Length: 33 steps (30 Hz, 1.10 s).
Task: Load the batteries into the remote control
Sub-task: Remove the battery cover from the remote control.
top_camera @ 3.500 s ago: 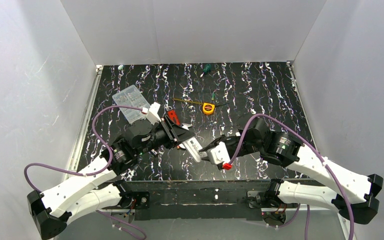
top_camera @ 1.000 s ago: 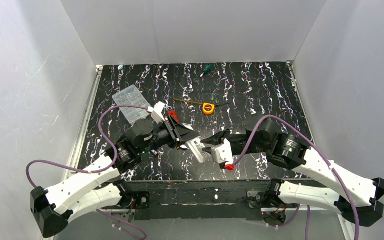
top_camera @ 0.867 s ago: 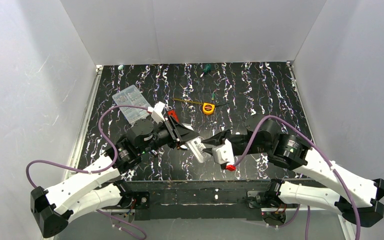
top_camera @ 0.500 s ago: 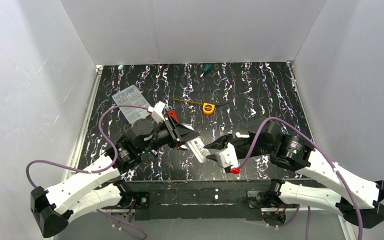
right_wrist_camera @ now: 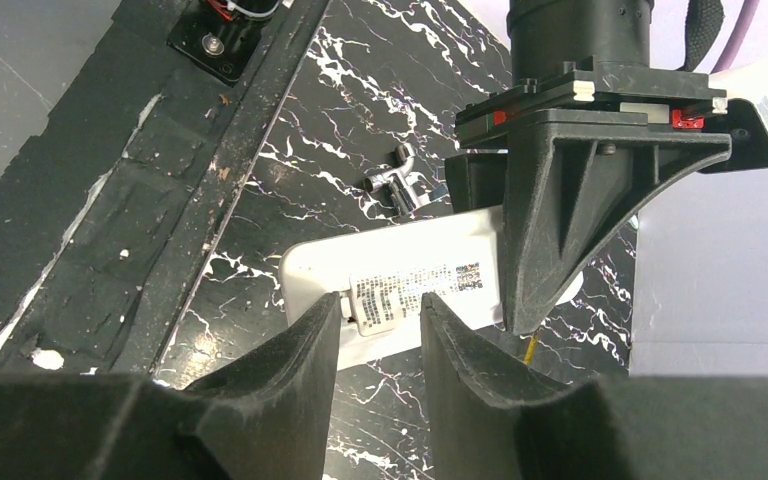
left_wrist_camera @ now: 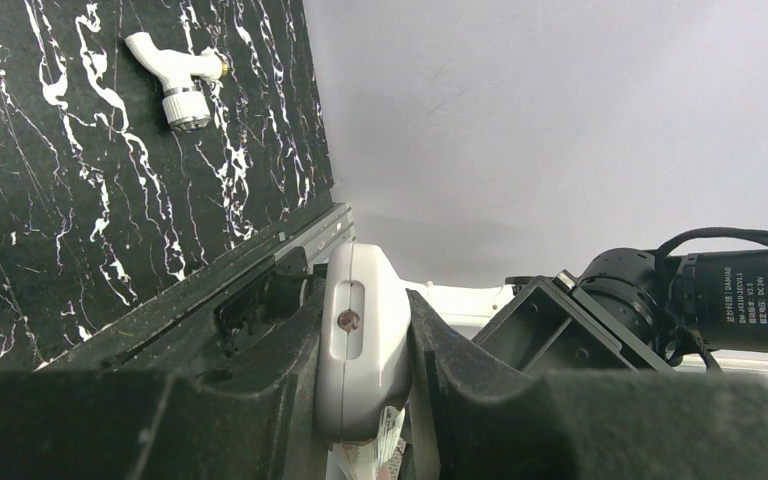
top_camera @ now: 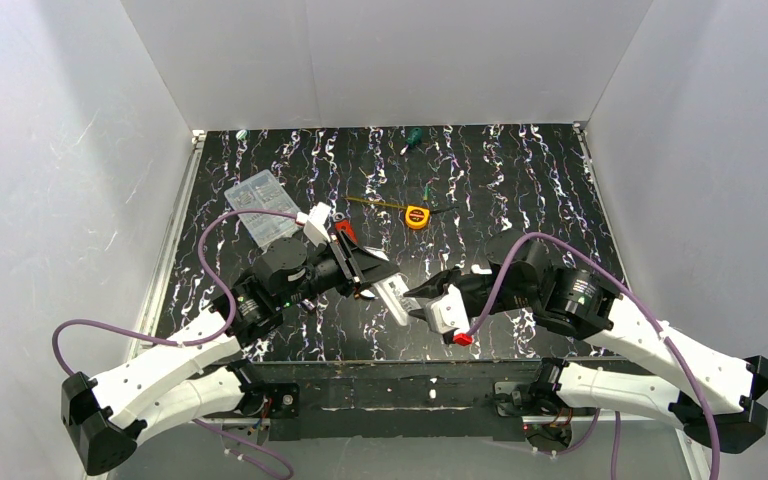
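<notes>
My left gripper [top_camera: 382, 288] is shut on the white remote control [top_camera: 397, 304] and holds it above the table's near middle. In the left wrist view the remote's rounded end [left_wrist_camera: 360, 340] is pinched between the left fingers [left_wrist_camera: 260, 400]. In the right wrist view the remote [right_wrist_camera: 400, 262] lies crosswise, label side towards me, with the left gripper [right_wrist_camera: 600, 190] clamped on its right end. My right gripper [right_wrist_camera: 380, 318] is open, its two fingertips level with the remote's near edge on either side of the label. No batteries are in view.
A white tap-shaped piece [top_camera: 481, 270] lies behind the right wrist and shows in the left wrist view [left_wrist_camera: 175, 80]. A silver metal piece [right_wrist_camera: 395, 185] lies just beyond the remote. A clear compartment box [top_camera: 260, 205], a yellow tape measure [top_camera: 417, 216] and a green screwdriver [top_camera: 412, 138] lie farther back.
The right gripper drew back to the right half a second ago and has now moved left again to the remote. The left gripper has held the remote still for the last second.
</notes>
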{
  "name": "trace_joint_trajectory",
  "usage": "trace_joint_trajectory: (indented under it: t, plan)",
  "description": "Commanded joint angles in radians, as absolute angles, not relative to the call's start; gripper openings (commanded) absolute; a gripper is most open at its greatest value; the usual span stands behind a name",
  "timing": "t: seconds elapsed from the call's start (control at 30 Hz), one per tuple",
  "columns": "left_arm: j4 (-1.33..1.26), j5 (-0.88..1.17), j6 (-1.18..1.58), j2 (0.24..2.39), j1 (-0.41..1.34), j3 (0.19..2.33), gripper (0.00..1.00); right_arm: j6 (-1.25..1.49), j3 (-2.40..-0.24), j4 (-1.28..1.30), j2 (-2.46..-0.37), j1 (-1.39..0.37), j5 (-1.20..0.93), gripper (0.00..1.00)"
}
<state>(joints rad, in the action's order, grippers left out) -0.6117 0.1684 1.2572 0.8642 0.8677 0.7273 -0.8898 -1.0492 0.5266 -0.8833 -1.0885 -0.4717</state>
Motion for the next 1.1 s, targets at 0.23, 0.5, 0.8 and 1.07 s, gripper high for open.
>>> trace_joint_trajectory:
  t: [0.23,0.5,0.8,1.07]
  plan:
    - [-0.695,0.191,1.272,0.856,0.871,0.724,0.0,-0.895,-1.03,0.452,-0.874,-1.09,-0.419,0.42]
    - [-0.69,0.185,1.272,0.847,0.871,0.714,0.0,-0.899,-1.021,0.395,-0.86,-1.089,-0.393,0.42]
    - [-0.69,0.184,1.273,0.851,0.871,0.71,0.0,-0.9,-1.02,0.375,-0.838,-1.09,-0.385,0.42]
    - [-0.693,0.184,1.276,0.852,0.871,0.707,0.0,-0.894,-1.021,0.371,-0.829,-1.09,-0.382,0.42]
